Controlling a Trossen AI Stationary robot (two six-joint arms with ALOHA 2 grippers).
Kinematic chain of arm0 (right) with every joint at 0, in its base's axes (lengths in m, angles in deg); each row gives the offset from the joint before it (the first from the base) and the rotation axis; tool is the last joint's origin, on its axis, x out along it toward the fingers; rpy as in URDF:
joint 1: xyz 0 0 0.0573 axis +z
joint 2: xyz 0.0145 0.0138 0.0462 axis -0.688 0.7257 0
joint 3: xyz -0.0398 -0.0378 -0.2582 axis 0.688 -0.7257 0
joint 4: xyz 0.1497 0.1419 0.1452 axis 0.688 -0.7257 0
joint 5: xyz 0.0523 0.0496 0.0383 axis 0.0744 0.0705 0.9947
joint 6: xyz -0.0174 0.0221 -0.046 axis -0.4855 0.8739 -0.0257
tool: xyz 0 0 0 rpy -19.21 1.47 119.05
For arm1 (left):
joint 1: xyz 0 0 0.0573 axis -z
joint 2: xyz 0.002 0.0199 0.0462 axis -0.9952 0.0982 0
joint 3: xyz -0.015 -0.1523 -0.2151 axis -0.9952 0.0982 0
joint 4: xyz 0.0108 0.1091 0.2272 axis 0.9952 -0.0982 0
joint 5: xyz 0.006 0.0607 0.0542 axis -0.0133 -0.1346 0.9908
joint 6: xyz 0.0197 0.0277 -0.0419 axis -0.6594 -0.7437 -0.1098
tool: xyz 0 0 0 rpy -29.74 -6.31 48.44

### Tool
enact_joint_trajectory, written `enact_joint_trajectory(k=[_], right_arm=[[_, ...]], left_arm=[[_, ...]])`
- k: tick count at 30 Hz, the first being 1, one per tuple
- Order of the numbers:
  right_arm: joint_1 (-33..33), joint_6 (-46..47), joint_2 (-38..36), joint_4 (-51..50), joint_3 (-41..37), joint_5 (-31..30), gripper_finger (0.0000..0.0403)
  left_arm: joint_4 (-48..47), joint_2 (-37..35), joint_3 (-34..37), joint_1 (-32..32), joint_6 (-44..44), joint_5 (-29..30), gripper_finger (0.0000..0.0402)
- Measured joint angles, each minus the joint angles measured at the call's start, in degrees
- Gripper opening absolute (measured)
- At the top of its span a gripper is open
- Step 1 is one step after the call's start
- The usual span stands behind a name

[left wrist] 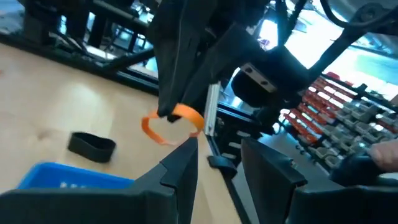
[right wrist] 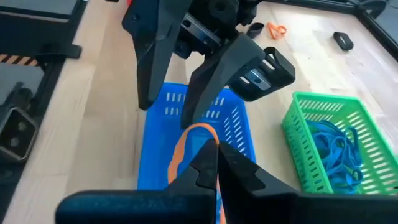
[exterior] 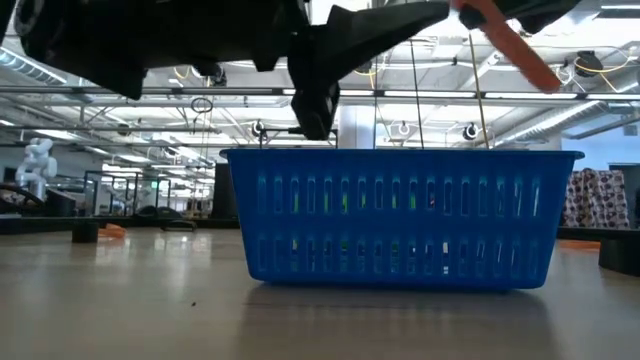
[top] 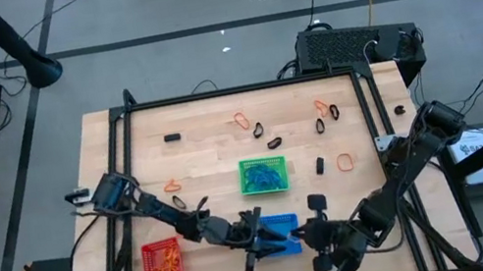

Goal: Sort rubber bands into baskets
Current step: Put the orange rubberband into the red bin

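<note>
An orange rubber band (right wrist: 186,138) is held over the blue basket (top: 284,221) by my right gripper (right wrist: 211,148), which is shut on it. My left gripper (left wrist: 219,148) faces it over the same basket, level and open; one fingertip (right wrist: 186,119) stands right at the band's loop, and I cannot tell whether it touches. The green basket (top: 263,174) holds blue bands. In the red basket (top: 163,267) lie orange ones. Loose orange bands (top: 346,163) and black bands (top: 274,142) lie on the table. My right gripper pinches the orange band's near part (right wrist: 200,144) between its shut fingertips. The fingers slant down from the table's near right side. The rest of the loop (left wrist: 175,121) sticks out past the fingertips, lifted clear above the blue basket.
More loose bands lie across the table's far half, such as an orange one (top: 241,119) and a black one (top: 171,139). A black box (top: 345,42) stands beyond the far edge. Both arms crowd the near middle around the blue basket.
</note>
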State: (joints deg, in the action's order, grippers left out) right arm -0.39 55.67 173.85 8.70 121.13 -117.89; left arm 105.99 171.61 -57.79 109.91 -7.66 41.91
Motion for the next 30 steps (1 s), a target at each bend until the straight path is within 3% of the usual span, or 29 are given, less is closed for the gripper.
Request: enact_joint_trajectory(k=[6, 15, 30], right_arm=[[-1.5, 0.8, 0.0, 0.4, 0.0, -1.7, 0.0], [-3.0, 1.5, 0.0, 0.5, 0.0, -2.6, 0.0], [-5.5, 1.6, 0.0, 0.9, 0.0, -2.5, 0.0]], left_arm=[[0.0, 0.0, 0.0, -0.8, -1.5, 0.3, 0.013], [-3.0, 0.0, 0.0, -0.9, -2.1, 7.0, 0.013], [-2.4, 0.0, 0.0, -3.6, -3.5, 8.0, 0.013]])
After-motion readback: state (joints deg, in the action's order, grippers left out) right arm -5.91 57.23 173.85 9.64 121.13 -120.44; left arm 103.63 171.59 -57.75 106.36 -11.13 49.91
